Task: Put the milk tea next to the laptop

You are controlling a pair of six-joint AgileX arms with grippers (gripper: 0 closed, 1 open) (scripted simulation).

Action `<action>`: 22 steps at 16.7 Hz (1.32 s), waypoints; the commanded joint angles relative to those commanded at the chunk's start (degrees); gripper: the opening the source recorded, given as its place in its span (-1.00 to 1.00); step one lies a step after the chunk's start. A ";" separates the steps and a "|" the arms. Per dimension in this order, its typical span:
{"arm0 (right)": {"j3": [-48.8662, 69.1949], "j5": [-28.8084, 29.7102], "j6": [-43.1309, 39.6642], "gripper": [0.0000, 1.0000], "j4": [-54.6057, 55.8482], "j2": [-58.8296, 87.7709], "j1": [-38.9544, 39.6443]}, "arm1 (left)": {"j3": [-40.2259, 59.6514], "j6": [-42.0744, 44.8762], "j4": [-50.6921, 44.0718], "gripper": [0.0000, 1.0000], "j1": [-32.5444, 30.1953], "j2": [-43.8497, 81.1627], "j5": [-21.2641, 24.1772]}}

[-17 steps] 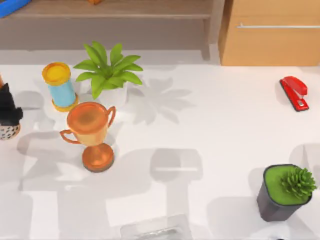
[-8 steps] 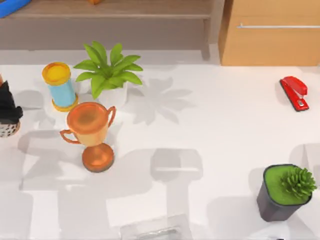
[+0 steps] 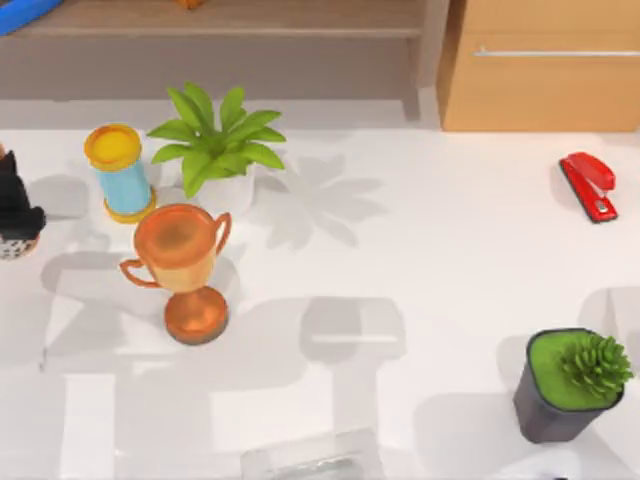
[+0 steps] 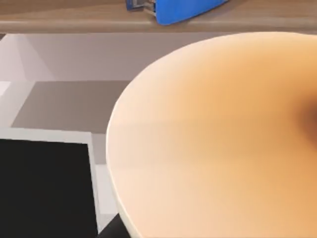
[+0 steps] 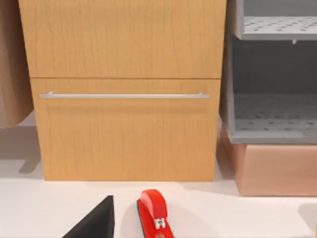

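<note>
Seen from above at the counter's left edge, the left gripper: matte black throughout. Blocky and angular in outline, narrow and pointed at the far end, broadening toward the near end. Uniformly dark on every face; finer detail too small to make out.

— What stood on the white table toward its left?
— A copper trophy cup, upright, with a blue cylinder under a yellow lid just behind it, and a leafy green plant in a white pot beside that.
— And on the right?
— A red stapler lay near the far edge, in front of a wooden drawer cabinet with a metal handle. A dark square pot holding a spiky succulent sat nearer the front, well apart from the stapler.
</note>
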 joint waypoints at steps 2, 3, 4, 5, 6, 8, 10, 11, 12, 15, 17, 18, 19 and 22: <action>0.00 0.00 0.00 1.00 0.00 0.00 0.00 | -0.52 0.02 1.62 -1.00 0.05 1.13 0.05; 0.00 0.00 0.00 1.00 0.00 0.00 0.00 | -0.85 0.03 2.23 -1.00 0.07 1.72 0.07; 0.00 0.00 0.00 1.00 0.00 0.00 0.00 | -1.25 0.05 2.66 -1.00 0.08 2.32 0.08; 0.00 0.00 0.00 1.00 0.00 0.00 0.00 | -1.72 0.07 2.88 -1.00 0.09 2.93 0.08; 0.00 0.00 0.00 1.00 0.00 0.00 0.00 | -2.24 0.10 2.88 -1.00 0.10 3.54 0.07; 0.00 0.00 0.00 1.00 0.00 0.00 0.00 | -2.86 0.14 2.59 -1.00 0.11 4.18 0.05; 0.00 0.00 0.00 1.00 0.00 0.00 0.00 | -2.86 0.14 2.59 -1.00 0.11 4.18 0.05; 0.00 0.00 0.00 1.00 0.00 0.00 0.00 | -2.86 0.14 2.59 -1.00 0.11 4.18 0.05; 0.00 0.00 0.00 1.00 0.00 0.00 0.00 | -2.86 0.14 2.59 -0.85 0.11 4.18 0.05; 0.00 0.00 0.00 1.00 0.00 0.00 0.00 | -2.86 0.14 2.59 -0.40 0.11 4.18 0.05; 0.00 0.00 0.00 1.00 0.00 0.00 0.00 | -2.86 0.14 2.59 -0.10 0.11 4.18 0.05; 0.00 0.00 0.00 1.00 0.00 0.00 0.00 | -2.86 0.14 2.59 0.06 0.11 4.18 0.05; 0.00 0.00 0.00 1.00 0.00 0.00 0.00 | -2.86 0.14 2.59 0.21 0.11 4.18 0.05; 0.00 0.00 0.00 1.00 0.00 0.00 0.00 | -2.86 0.14 2.59 0.66 0.11 4.18 0.05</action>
